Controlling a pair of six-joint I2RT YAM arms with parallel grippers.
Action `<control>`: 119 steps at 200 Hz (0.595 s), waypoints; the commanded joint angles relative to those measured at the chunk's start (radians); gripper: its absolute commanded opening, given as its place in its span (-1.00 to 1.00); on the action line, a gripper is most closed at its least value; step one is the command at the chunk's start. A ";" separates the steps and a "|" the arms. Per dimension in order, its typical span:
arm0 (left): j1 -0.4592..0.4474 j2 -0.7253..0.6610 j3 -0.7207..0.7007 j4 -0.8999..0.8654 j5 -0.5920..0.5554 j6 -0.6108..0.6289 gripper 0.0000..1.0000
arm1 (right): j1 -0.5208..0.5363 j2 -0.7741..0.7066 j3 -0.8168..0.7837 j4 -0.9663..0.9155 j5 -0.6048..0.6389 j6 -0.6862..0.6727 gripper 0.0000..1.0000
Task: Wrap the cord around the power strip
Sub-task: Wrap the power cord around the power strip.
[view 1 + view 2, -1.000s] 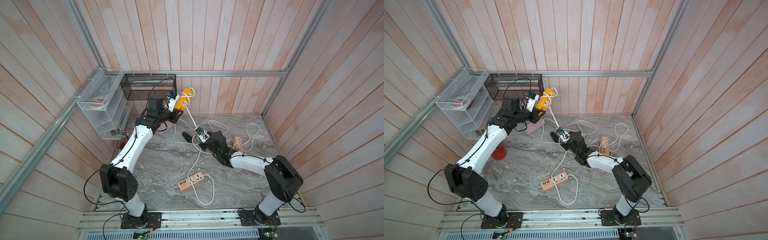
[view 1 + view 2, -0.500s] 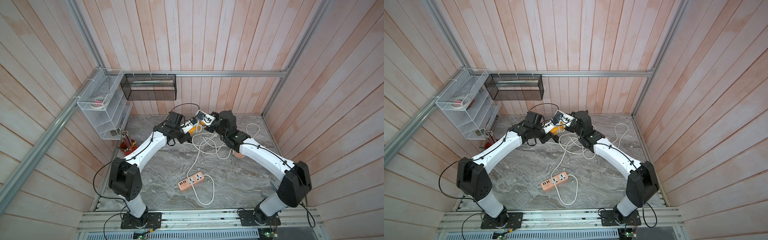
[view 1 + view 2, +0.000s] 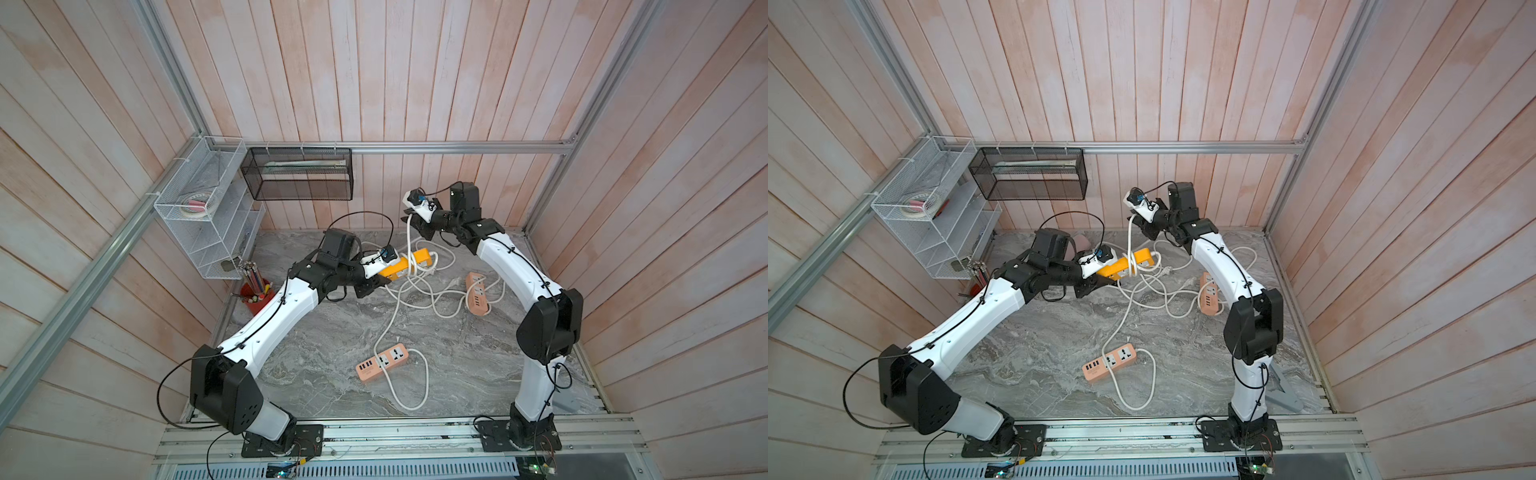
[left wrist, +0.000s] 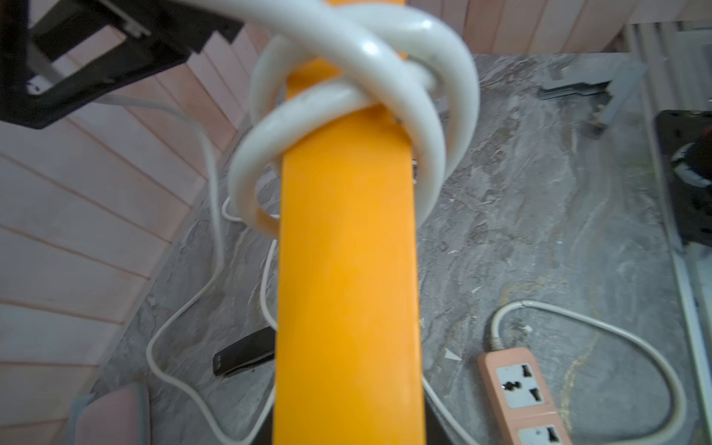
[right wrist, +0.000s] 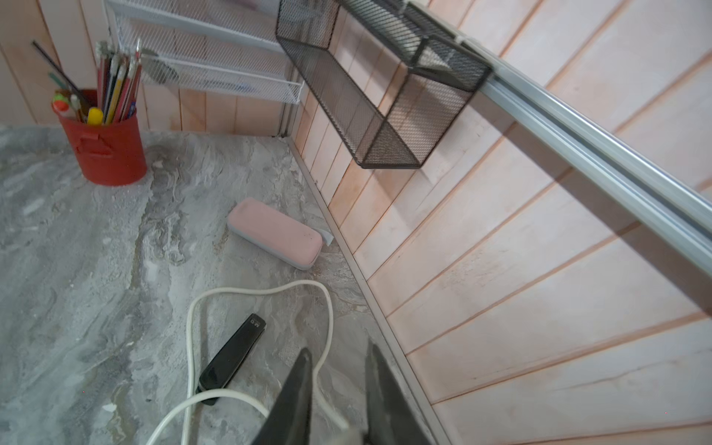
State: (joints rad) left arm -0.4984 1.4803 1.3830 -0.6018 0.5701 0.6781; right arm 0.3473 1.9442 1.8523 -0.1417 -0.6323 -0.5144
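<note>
My left gripper (image 3: 384,279) is shut on one end of the yellow power strip (image 3: 409,262), holding it level above the table. In the left wrist view the strip (image 4: 346,269) hides the jaws, and the white cord (image 4: 358,50) loops around its far end. From those loops the cord (image 3: 409,237) climbs to my right gripper (image 3: 417,226), raised near the back wall. In the right wrist view that gripper (image 5: 340,348) has its jaws apart, wider than the cord (image 5: 327,400) that runs loosely between them. More cord lies tangled on the table (image 3: 432,295).
Two salmon power strips lie on the table, one in the middle (image 3: 382,362) and one at the right (image 3: 476,291). A red pencil cup (image 3: 257,293), a pink case (image 5: 275,233) and a black bar-shaped object (image 5: 233,354) sit by the back left. Wire shelves (image 3: 203,216) and a mesh basket (image 3: 297,174) hang on the walls.
The left arm brought the yellow strip down from near the back wall to mid-height. The right gripper rose from above the table to near the back wall with the cord, and its jaws have parted.
</note>
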 commanded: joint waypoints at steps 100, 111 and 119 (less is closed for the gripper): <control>-0.036 -0.036 0.212 0.086 0.195 -0.200 -1.00 | 0.025 0.113 -0.352 0.940 0.444 0.606 0.07; -0.037 -0.035 0.216 0.097 0.195 -0.218 -1.00 | 0.030 0.144 -0.332 0.968 0.472 0.627 0.07; -0.036 -0.036 0.217 0.105 0.194 -0.228 -1.00 | 0.035 0.167 -0.311 0.979 0.497 0.641 0.07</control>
State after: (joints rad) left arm -0.5335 1.4525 1.5673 -0.5732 0.7292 0.5117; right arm 0.3737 2.0468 1.4849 0.7033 -0.2901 0.0410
